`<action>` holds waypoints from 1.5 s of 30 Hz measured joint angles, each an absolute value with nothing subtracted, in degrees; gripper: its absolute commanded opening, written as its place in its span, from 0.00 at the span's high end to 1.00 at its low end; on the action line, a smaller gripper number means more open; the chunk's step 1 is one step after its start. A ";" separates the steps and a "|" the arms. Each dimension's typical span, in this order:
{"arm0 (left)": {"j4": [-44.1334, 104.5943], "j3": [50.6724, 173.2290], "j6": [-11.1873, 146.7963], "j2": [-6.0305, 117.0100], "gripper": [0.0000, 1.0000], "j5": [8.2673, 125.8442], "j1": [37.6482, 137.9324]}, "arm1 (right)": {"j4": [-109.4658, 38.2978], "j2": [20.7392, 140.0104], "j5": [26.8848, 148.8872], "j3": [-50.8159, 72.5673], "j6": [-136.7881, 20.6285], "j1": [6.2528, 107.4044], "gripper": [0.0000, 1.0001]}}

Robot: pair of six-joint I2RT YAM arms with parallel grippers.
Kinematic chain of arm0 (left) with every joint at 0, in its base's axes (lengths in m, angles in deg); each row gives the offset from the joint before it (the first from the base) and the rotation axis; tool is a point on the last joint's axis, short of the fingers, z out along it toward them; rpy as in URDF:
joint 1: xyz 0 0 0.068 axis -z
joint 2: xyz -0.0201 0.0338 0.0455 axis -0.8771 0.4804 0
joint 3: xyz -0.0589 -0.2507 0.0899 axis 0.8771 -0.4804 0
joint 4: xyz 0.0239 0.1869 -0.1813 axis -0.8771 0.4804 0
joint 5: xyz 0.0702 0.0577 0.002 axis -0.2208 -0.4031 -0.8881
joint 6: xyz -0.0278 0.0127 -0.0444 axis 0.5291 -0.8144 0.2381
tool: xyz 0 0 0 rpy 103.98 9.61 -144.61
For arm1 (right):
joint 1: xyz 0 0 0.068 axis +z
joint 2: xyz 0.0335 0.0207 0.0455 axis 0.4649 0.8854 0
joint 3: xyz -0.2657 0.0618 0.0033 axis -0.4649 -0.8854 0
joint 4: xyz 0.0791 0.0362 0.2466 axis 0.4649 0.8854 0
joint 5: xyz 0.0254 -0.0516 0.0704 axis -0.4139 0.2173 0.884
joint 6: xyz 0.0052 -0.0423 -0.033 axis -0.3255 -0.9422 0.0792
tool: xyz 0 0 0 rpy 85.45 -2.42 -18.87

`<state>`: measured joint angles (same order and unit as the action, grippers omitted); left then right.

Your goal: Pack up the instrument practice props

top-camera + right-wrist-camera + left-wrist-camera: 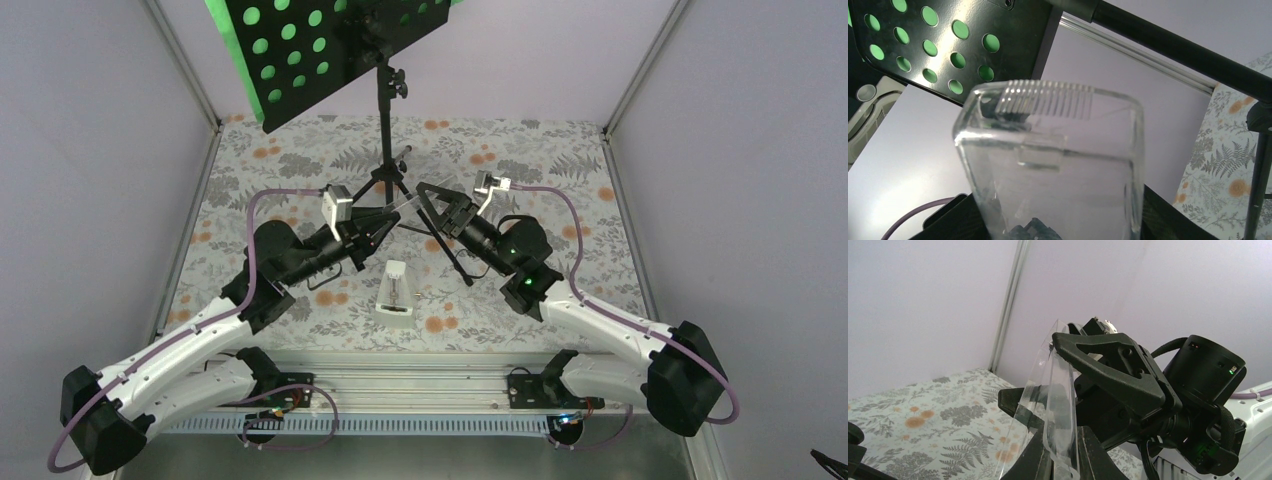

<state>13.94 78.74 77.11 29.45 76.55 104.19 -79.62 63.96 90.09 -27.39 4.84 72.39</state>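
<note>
The white metronome (397,293) sits on the table (560,200) between the arms, just in front of the black music stand (383,110), whose round-holed desk (300,70) shows green pages (288,32) behind it. Past the metronome, the left hand (380,222) and right hand (432,205) each clench a clear plastic cover (405,203). The table bears a grey fern and orange-flower print, and is enclosed by plain lilac walls (100,150) in aluminium posts (185,70).
</note>
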 measured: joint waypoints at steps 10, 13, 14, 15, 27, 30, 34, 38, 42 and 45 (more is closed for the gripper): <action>17.20 78.02 76.48 27.41 0.06 75.09 104.16 | -74.77 61.71 86.42 -27.39 0.32 72.63 0.51; 21.02 75.35 76.37 23.26 0.01 72.77 104.14 | -70.53 56.90 83.84 -27.92 -2.70 72.63 0.51; 22.25 74.26 76.37 21.78 0.01 72.31 104.14 | -68.69 54.47 82.66 -28.16 -3.97 72.63 0.51; 23.82 72.84 76.54 19.98 0.01 71.79 104.14 | -67.14 52.55 81.72 -28.18 -5.08 72.58 0.51; 29.37 52.43 79.88 7.81 0.07 71.44 104.27 | -49.76 36.05 69.70 -29.01 -14.77 72.56 0.52; 28.45 47.97 80.04 5.51 0.09 71.13 104.73 | -48.39 35.50 68.67 -29.67 -15.38 72.56 0.52; 27.60 44.21 80.02 3.92 0.10 69.93 105.21 | -47.60 36.02 68.32 -30.06 -15.73 72.56 0.52; 25.50 41.58 79.62 5.47 0.10 69.93 105.76 | -47.71 36.16 67.93 -30.13 -16.01 72.56 0.52; 23.38 41.43 78.18 9.73 0.10 70.02 106.28 | -48.12 36.16 67.86 -30.56 -16.21 72.56 0.52; 20.45 41.43 77.02 14.76 0.10 69.95 107.20 | -48.54 36.11 67.73 -31.31 -16.25 72.56 0.52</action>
<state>20.45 41.43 77.02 14.76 69.95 107.20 -48.54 36.11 67.73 -31.31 -16.25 72.56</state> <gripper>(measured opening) 0.899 0.572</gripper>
